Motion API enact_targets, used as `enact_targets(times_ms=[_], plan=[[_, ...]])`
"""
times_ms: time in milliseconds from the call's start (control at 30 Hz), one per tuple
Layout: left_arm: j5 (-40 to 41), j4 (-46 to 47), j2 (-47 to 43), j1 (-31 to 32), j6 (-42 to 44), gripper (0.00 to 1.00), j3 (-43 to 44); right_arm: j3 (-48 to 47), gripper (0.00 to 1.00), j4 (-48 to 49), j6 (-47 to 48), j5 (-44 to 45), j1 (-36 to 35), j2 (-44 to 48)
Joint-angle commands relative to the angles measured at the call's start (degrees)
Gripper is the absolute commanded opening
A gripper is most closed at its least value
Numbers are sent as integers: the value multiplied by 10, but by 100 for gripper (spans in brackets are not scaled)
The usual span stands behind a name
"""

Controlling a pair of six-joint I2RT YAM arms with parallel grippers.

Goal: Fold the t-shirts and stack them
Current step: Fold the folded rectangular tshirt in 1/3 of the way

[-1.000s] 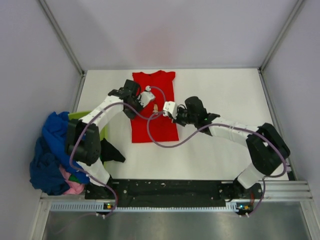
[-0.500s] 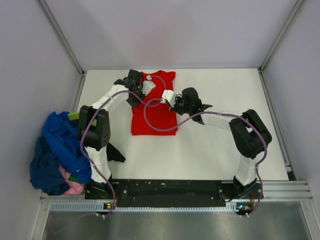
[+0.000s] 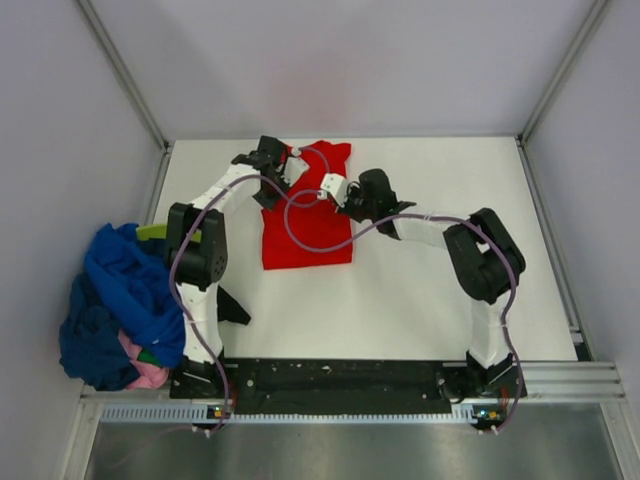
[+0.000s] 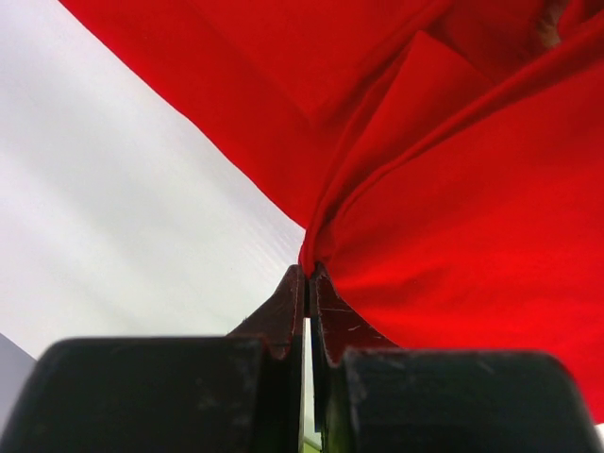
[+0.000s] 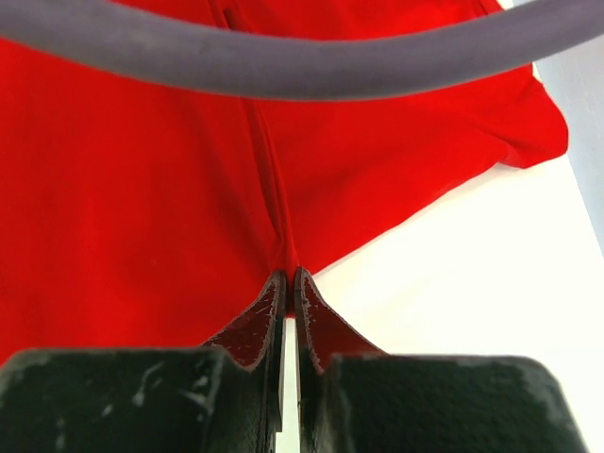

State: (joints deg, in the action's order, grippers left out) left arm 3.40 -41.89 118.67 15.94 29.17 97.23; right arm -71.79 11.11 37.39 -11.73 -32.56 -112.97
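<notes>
A bright red t-shirt [image 3: 305, 225] lies lengthwise on the white table [image 3: 450, 290], partly folded. My left gripper [image 3: 283, 172] is shut on its left edge about midway along; the left wrist view shows the red cloth [image 4: 444, 189] pinched at the fingertips [image 4: 310, 274]. My right gripper [image 3: 340, 188] is shut on the shirt's right edge; the right wrist view shows the red cloth [image 5: 142, 189] pinched at the fingertips [image 5: 289, 276]. A heap of other t-shirts, royal blue [image 3: 120, 285], navy and pink [image 3: 145, 375], lies at the table's left edge.
A lime-green item [image 3: 165, 232] shows behind the heap, and black cloth [image 3: 225, 305] lies beside the left arm's base. Purple cables [image 3: 310, 225] loop over the red shirt. Metal frame posts [image 3: 125, 75] and walls bound the table.
Both grippers have moved toward the far end of the table, carrying the red shirt's edges with them. The shirt's near part now lies shorter.
</notes>
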Motion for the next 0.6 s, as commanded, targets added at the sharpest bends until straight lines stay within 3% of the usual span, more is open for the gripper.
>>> enact_targets(times_ms=[0, 33, 133, 233, 333, 433, 567], plan=[[18, 15, 19, -4, 3, 2, 40, -34, 0, 14, 2, 11, 8, -21], [22, 19, 24, -4, 2, 6, 45, -41, 2, 15, 1, 15, 8, -26], [49, 37, 44, -6, 0, 21, 64, -70, 28, 38, -35, 74, 10, -59], [89, 26, 66, -12, -10, 36, 104, -97, 35, 29, -32, 115, 14, -64], [82, 14, 39, -24, -17, 40, 119, -69, 48, 26, -26, 95, 18, -12], [26, 29, -32, -25, 13, 44, 60, -4, 51, 29, -11, 8, 18, 62], [-171, 21, -153, -22, 111, 45, -75, 116, 63, -6, 82, -184, 6, 163]])
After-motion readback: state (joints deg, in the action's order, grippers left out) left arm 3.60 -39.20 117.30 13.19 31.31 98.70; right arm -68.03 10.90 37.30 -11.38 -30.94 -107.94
